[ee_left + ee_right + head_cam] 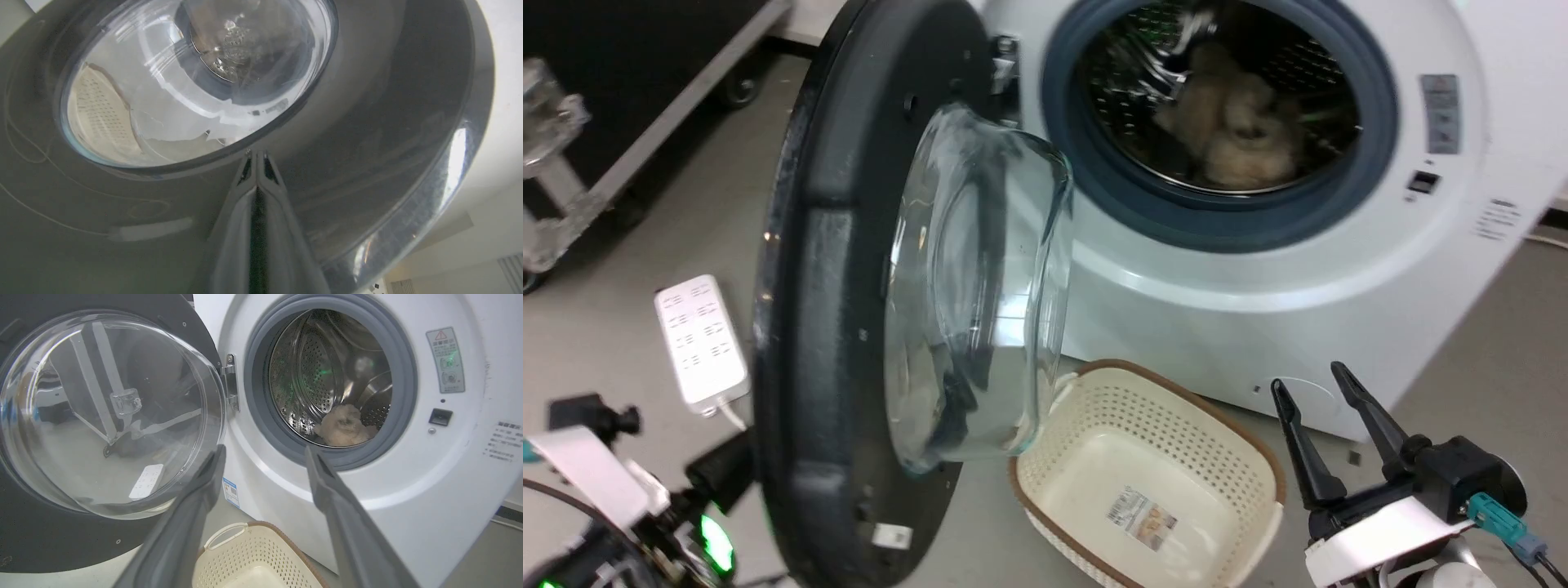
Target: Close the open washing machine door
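Nearest, left pincer (pixel 256 154) pinched shut on nothing, tips at the outer face of the washing machine door (pixel 825 310); right pincer (pixel 1308 376) spread wide, empty. Likely heavy, hinge-stiff, glass slick: push on the frame, not the bowl. Hangs wide open left of the washer (pixel 1258 278), round black frame, bulging clear glass.

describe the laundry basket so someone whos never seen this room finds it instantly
Start at the white washer with the washing machine door swung open. On the floor just in front of it, beside that door, sits the laundry basket. It alone is cream perforated plastic with a brown rim and a sticker inside, unlike the white power strip.
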Motion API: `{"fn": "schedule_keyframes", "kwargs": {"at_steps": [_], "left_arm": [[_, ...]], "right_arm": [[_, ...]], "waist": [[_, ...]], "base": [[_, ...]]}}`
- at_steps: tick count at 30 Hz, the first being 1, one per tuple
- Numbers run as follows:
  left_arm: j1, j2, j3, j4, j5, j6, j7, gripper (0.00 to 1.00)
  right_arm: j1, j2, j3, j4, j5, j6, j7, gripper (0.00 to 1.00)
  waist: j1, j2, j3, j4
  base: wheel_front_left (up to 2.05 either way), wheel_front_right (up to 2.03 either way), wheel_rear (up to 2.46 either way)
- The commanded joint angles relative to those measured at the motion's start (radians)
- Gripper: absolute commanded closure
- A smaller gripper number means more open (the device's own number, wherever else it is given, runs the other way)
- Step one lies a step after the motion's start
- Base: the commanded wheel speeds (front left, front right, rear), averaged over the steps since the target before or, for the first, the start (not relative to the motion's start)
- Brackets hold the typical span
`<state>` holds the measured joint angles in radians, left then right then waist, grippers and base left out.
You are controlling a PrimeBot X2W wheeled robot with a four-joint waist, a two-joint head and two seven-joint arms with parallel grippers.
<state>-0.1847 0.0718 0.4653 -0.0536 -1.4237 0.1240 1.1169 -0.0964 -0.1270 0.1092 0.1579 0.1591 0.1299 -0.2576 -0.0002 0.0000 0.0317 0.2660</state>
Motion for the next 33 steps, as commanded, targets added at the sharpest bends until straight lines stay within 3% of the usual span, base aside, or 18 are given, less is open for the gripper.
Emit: {"fn": "schedule_keyframes", "kwargs": {"at_steps": [1, 5, 6, 11, 12, 13, 14, 19, 20, 27, 33], "left_arm": [[0.046, -0.014, -0.031, -0.033, -0.028, 0.009, -0.005, 1.00], [0.097, -0.020, -0.100, -0.074, -0.073, 0.020, -0.040, 1.00], [0.125, -0.021, -0.161, -0.088, -0.118, 0.019, -0.085, 1.00], [0.153, -0.021, -0.286, -0.099, -0.197, 0.001, -0.178, 1.00], [0.150, -0.021, -0.379, -0.095, -0.230, -0.023, -0.236, 1.00], [0.143, -0.021, -0.405, -0.091, -0.240, -0.033, -0.257, 1.00], [0.106, -0.021, -0.463, -0.065, -0.285, -0.060, -0.345, 1.00], [0.017, -0.021, -0.549, 0.003, -0.318, -0.110, -0.475, 1.00], [-0.058, -0.021, -0.582, 0.063, -0.328, -0.138, -0.548, 1.00], [-0.250, -0.022, -0.614, 0.225, -0.317, -0.171, -0.729, 1.00], [-0.420, -0.022, -0.618, 0.414, -0.325, -0.179, -0.902, 1.00]], "right_arm": [[-0.009, -0.002, 0.002, -0.003, -0.006, 0.001, -0.004, 0.00], [-0.015, -0.011, 0.007, -0.003, -0.006, 0.001, -0.004, 0.00], [-0.021, -0.015, 0.008, -0.005, -0.006, 0.001, -0.004, 0.00], [-0.036, -0.025, 0.002, -0.012, -0.003, 0.001, -0.004, 0.00], [-0.043, -0.030, -0.002, -0.014, -0.002, 0.001, -0.004, 0.00], [-0.046, -0.031, -0.003, -0.015, -0.001, 0.001, -0.004, 0.00], [-0.058, -0.031, -0.003, -0.013, -0.004, 0.001, -0.004, 0.00], [-0.075, -0.019, -0.005, -0.013, -0.002, 0.001, -0.004, 0.00], [-0.086, -0.011, -0.010, -0.013, 0.002, 0.001, -0.004, 0.00], [-0.096, 0.017, -0.001, -0.010, 0.010, 0.001, -0.004, 0.00], [-0.095, 0.035, 0.001, -0.012, 0.013, 0.001, -0.004, 0.00]], "waist": [[0.0002, 0.0000, 0.009, -0.041], [0.0002, 0.0000, 0.025, -0.084], [0.0002, 0.0000, 0.037, -0.117], [0.0002, 0.0000, 0.074, -0.189], [0.0002, 0.0000, 0.103, -0.247], [0.0002, 0.0000, 0.113, -0.267], [0.0002, 0.0000, 0.140, -0.334], [0.0002, 0.0000, 0.184, -0.447], [0.0002, 0.0000, 0.207, -0.506], [0.0002, 0.0000, 0.248, -0.615], [0.0002, 0.0000, 0.269, -0.649]], "base": [[0.00, 0.00, 0.00], [0.00, 0.00, 0.00], [0.00, 0.00, 0.00], [0.00, 0.00, 0.00], [0.00, 0.00, 0.00], [0.00, 0.00, 0.00], [0.00, 0.00, 0.00], [0.00, 0.00, 0.00], [0.00, 0.00, 0.00], [0.00, 0.00, 0.00], [0.00, 0.00, 0.00]]}}
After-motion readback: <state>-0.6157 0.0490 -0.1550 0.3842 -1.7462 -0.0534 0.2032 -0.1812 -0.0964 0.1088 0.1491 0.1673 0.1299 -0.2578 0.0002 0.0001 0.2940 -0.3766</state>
